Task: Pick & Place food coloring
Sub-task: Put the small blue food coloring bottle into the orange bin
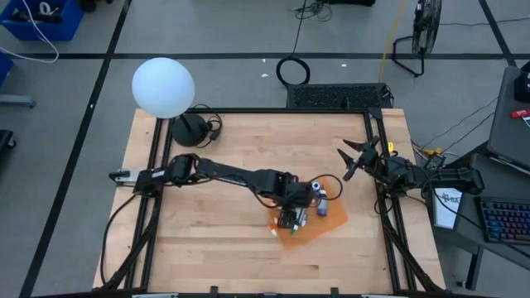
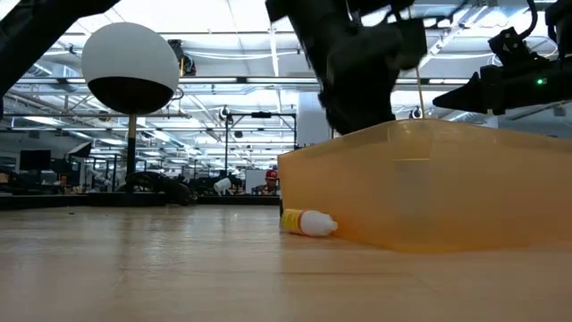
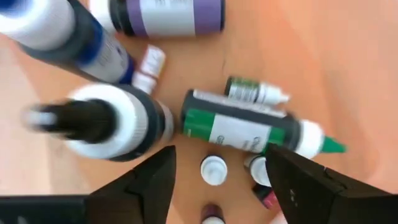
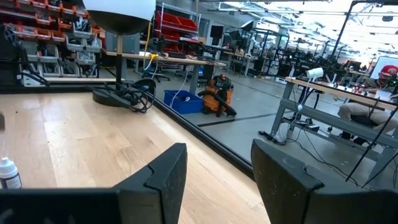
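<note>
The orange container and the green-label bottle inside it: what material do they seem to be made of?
The orange container looks like thin translucent plastic with a matte finish: in the low view light glows through its wall and the edges are soft and rounded. The green-label bottle seems to be dark, smooth plastic with a glossy printed label and a pale cap with a green tip; the pictures cannot exclude glass.

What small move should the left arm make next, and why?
Probably lift straight up out of the orange bin. The left gripper hangs open over the bottles lying in the bin, gripping none, so its drop looks done. One bottle lies on the table beside the bin, a likely next pick. The right gripper waits, open, near the table's right edge.
</note>
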Motion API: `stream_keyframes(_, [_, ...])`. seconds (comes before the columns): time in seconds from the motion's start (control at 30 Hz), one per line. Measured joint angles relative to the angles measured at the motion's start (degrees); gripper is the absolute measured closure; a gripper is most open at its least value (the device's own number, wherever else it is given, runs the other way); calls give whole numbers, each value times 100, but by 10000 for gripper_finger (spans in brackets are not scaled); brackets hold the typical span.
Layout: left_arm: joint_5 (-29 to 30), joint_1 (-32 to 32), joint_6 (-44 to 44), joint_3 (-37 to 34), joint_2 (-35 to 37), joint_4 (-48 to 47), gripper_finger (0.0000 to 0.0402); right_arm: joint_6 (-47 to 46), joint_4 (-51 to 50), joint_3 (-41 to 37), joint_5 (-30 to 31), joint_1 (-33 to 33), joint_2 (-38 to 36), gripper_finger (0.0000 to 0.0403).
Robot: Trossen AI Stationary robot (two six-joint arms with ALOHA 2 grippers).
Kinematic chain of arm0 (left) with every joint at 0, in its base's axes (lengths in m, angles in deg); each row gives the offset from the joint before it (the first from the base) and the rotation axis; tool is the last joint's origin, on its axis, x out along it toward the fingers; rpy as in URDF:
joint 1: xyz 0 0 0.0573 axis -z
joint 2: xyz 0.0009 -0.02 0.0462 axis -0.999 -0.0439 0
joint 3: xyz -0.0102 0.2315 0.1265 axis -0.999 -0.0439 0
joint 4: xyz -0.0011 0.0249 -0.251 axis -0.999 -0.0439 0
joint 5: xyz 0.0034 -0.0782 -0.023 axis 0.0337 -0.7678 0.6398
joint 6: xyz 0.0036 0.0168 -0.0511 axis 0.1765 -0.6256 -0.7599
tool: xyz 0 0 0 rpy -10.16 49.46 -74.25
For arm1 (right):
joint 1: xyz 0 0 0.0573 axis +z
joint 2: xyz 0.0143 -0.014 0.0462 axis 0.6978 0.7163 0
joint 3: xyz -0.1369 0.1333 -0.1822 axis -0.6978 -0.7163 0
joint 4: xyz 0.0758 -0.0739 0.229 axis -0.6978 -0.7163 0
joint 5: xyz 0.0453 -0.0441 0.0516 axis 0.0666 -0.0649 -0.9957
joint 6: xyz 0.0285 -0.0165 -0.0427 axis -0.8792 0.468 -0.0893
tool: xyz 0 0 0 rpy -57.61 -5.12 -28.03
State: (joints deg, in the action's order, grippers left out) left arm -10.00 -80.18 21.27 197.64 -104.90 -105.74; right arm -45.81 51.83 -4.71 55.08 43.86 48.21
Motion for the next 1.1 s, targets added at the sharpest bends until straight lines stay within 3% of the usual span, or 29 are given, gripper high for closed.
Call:
stream_keyframes(0.13, [181,1,-2,0,343,-220,148,0,1,-1,1,-1,0,236])
stream_keyframes(0.27, [573,-28,-87,4,757,-1125,147,0,0,0,1,1,-2,236])
stream_keyframes(0.5, [602,-401,-467,-185,961,-2360,147,1,1,0,-1,-1,0,236])
stream_keyframes(0.83, [669,-845,-564,-1486,1002,-1600,147,1,2,-1,0,0,0,236])
stream_keyframes(1.1, [797,-836,-410,-1819,1071,-1196,147,0,1,0,0,0,0,236])
